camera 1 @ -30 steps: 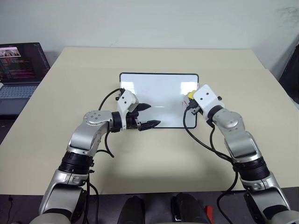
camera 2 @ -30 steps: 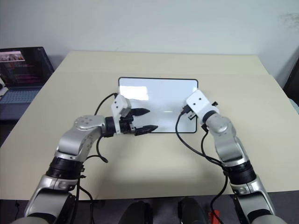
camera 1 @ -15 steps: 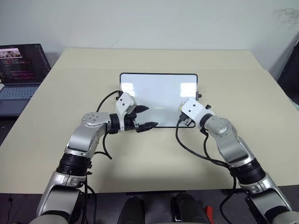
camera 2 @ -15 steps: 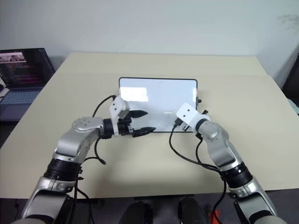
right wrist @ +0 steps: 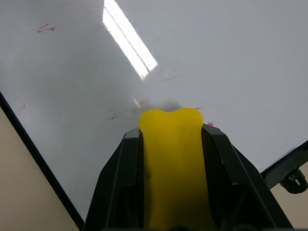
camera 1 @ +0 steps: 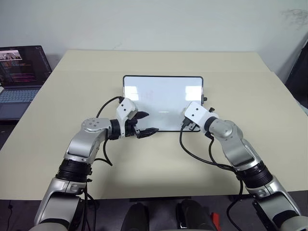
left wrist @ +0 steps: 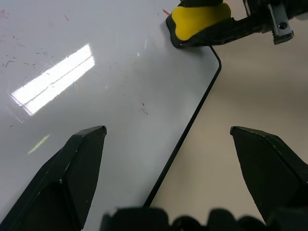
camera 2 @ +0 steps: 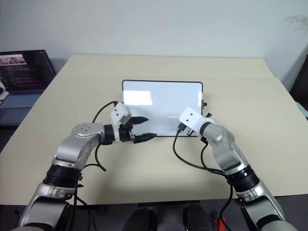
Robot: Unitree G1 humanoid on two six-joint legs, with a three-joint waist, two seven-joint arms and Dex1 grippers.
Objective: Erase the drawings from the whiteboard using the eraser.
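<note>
My right gripper (right wrist: 171,144) clamps the yellow eraser (right wrist: 172,159) on the whiteboard (camera 1: 161,101) near its right corner, my left gripper (camera 1: 146,122) hangs open over the near edge, and I'd press flat across the remaining red specks (right wrist: 48,28).

An office or lab workroom: a plain beige tabletop (camera 1: 240,62) against a bare white wall (camera 1: 159,24), an open laptop (camera 1: 19,72) with a lit screen just beyond the tabletop's far left corner
</note>
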